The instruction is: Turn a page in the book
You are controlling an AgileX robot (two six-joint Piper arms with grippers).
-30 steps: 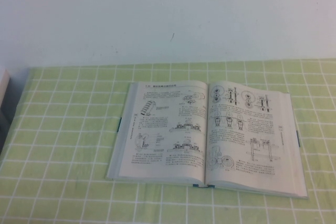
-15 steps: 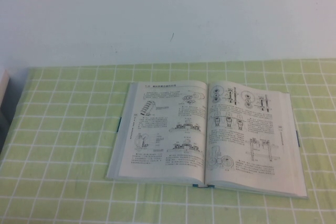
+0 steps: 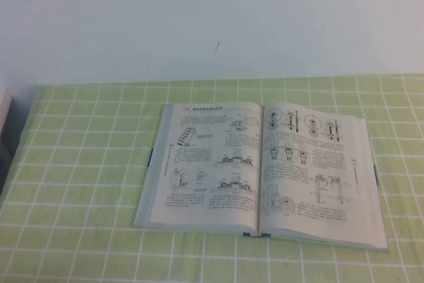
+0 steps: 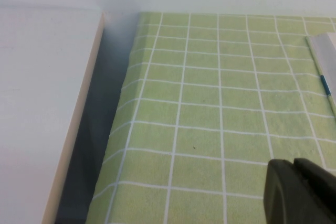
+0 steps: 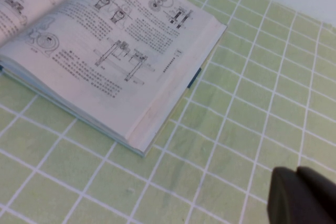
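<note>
The book [image 3: 205, 164] lies open and flat on the green checked cloth, right of the table's middle. Its right-hand page [image 3: 318, 164] shows mechanical drawings with small print and lies flat. In the right wrist view the page [image 5: 121, 51] and the book's outer corner [image 5: 152, 129] are close by. My right gripper [image 5: 295, 171] hovers over bare cloth beside that corner, shut and holding nothing. My left gripper [image 4: 294, 163] is shut and empty above the cloth, well off the book's left edge [image 4: 325, 51]. Neither gripper shows in the high view.
A white board [image 4: 42, 103] stands off the table's left edge, with a dark gap [image 4: 94, 145] between it and the cloth. A white wall [image 3: 199, 24] rises behind the table. Green cloth [image 3: 79, 177] surrounds the book.
</note>
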